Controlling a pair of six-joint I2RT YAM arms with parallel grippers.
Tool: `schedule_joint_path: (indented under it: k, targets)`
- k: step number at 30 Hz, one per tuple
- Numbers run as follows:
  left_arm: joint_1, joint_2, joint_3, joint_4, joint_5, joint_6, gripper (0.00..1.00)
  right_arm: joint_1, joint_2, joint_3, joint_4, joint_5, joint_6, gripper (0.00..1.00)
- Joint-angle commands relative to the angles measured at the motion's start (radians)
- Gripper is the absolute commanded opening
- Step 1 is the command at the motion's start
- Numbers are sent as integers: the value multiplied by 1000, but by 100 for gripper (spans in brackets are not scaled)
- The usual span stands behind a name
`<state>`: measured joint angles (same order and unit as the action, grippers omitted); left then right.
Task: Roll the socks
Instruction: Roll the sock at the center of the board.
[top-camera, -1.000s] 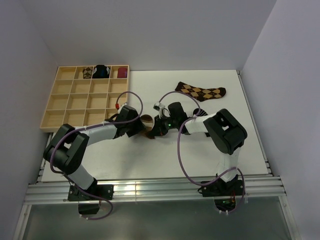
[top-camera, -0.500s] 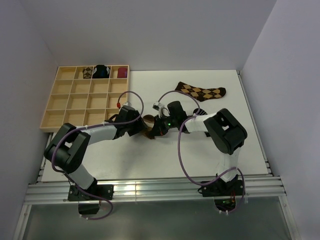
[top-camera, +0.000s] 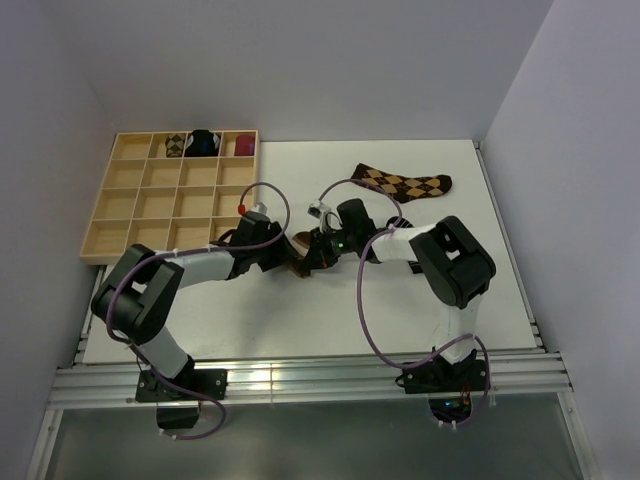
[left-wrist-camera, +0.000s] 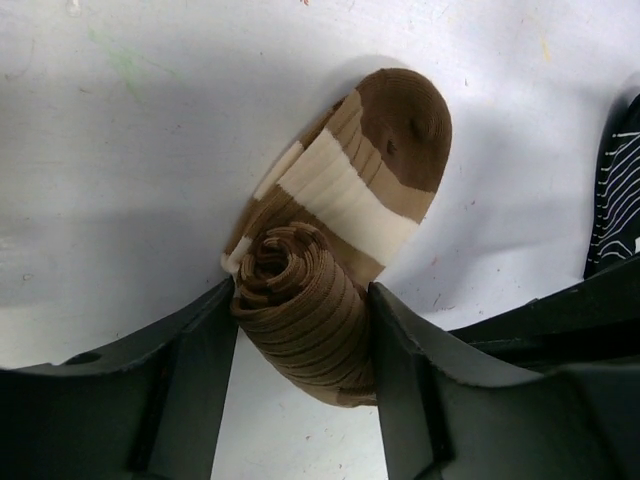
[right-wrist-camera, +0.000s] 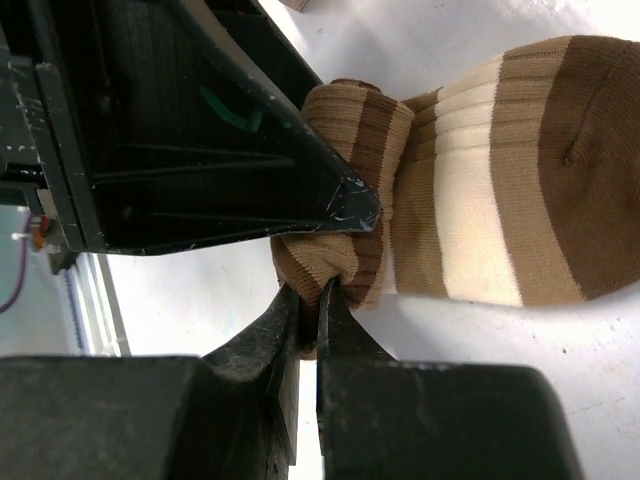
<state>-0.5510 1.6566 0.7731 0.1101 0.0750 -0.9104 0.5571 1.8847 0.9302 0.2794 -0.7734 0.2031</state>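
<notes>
Top view: over the last second the left wrist has crept a bit across the surface (top-camera: 430, 300). The left tool (top-camera: 290, 262) and right tool (top-camera: 310, 258) meet over the striped sock (top-camera: 298, 241), mid-surface. The argyle sock (top-camera: 405, 184) lies flat at the back, right of centre.

Left wrist: the left tool is clamped across the rolled part, a finger pressed on each side. The toe end lies flat beyond it, not yet rolled. The black sock (left-wrist-camera: 615, 190) peeks in at the right edge.

Right wrist: the right tool is pinched nearly flat on fabric at the roll's end, just beside a left finger.

My read: that little creep means the roll is advancing toward the toe, so this sock is mostly done, with two left.
</notes>
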Motion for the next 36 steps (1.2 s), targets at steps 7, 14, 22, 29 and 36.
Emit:
schedule_joint_path:
  k: [7, 14, 22, 29, 36]
  targets:
    - [-10, 61, -17, -75, 36, -4, 37, -59, 97, 88, 4, -12, 78, 0]
    - [-10, 103, 25, -154, 8, -15, 18, -69, 113, 64, 0, 80, 110, 4]
    - [-10, 155, 89, -283, -20, -48, 0, -49, -99, -37, 46, 250, 67, 41]
    - [-9, 172, 123, -349, -8, -71, 0, 105, -344, -188, 107, 667, -65, 52]
    - [-10, 189, 143, -363, 11, -73, 0, 309, -329, -179, 110, 887, -191, 54]
